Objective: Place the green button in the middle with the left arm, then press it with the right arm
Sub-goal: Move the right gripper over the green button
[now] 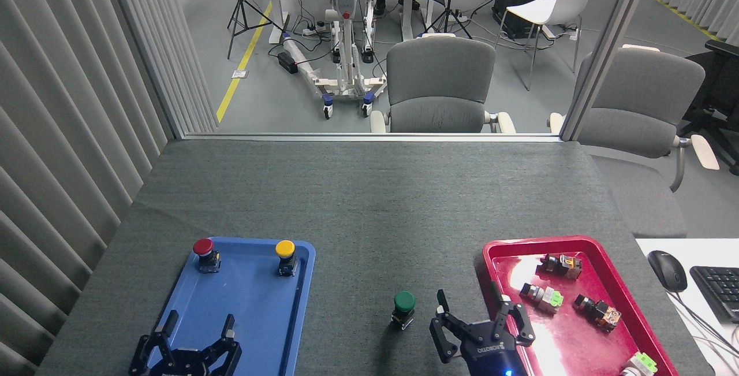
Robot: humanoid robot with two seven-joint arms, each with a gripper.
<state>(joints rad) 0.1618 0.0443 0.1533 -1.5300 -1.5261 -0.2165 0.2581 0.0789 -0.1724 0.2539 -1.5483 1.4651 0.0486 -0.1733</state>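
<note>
Head view: tabletop (369,191) w/ blue tray (242,330) & red tray (583,335). Green button (404,308) stands upright on bare felt btwn them, so placing looks done. Our left gripper (196,338) over the blue tray, fingers apart. Our right gripper (476,318) just beside the button, fingers apart; next we'd center over the cap & press down.
</note>
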